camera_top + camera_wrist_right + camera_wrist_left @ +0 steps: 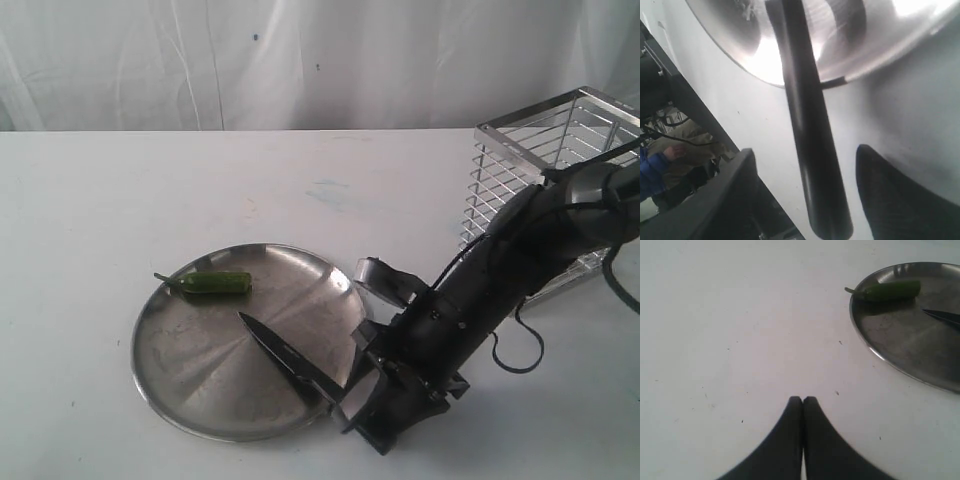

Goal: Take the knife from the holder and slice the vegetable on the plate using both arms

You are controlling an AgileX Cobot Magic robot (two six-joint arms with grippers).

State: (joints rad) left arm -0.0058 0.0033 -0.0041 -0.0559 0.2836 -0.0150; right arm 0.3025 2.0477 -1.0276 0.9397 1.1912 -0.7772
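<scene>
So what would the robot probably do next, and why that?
Probably close the right gripper on the knife. Its handle lies between the open jaws, blade resting on the plate, with the green chili pepper uncut at the far rim. The left gripper is shut above bare table.

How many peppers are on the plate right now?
1. The green chili pepper lies near the far left rim of the plate, apart from the knife. None seems hidden.
</scene>
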